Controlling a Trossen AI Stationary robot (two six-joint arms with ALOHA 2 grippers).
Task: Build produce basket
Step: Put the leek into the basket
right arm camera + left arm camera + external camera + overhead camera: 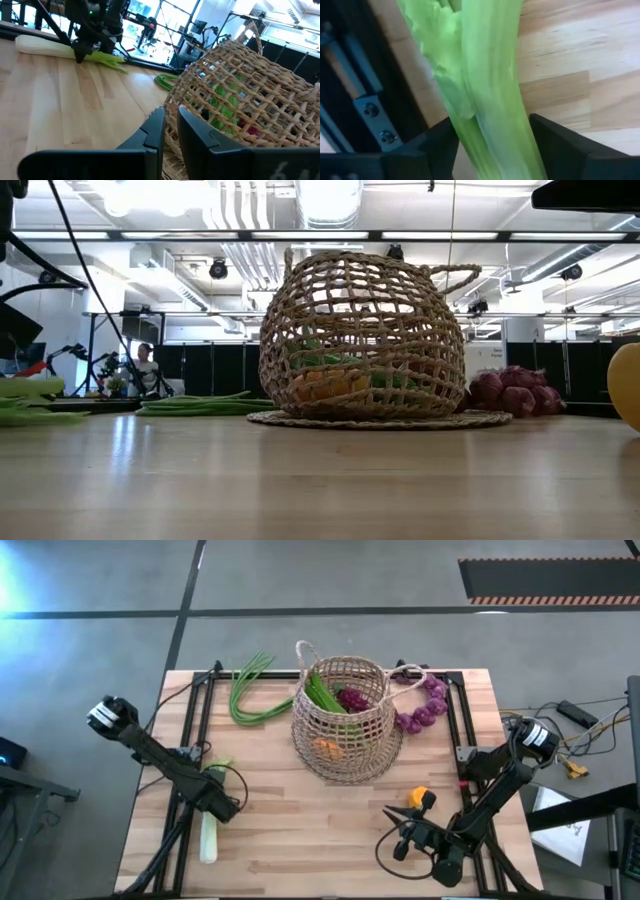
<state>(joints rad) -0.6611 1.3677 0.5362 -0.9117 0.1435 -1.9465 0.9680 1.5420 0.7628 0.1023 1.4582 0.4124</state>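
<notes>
The left arm reached in from the counter's (300, 830) left edge, bent low, its left gripper (217, 802) down over the leek (209, 830) that lay near the left front of the counter. In the left wrist view its fingers (432, 145) stood apart on either side of the pale green stalk, close to it; whether they had gripped it I could not tell. The right arm was folded at the front right corner, the right gripper (400, 832) held well above the counter and pointing toward the left, fingers (155, 127) nearly together with nothing between them. A yellow-orange pepper (420, 798) lay just beside that arm. The basket (342, 720) stood upright on a flat woven disc (360, 420) at the middle back, holding green stalks and a pepper. Red onions lay against its right side, long green stalks (248, 690) to its left.
</notes>
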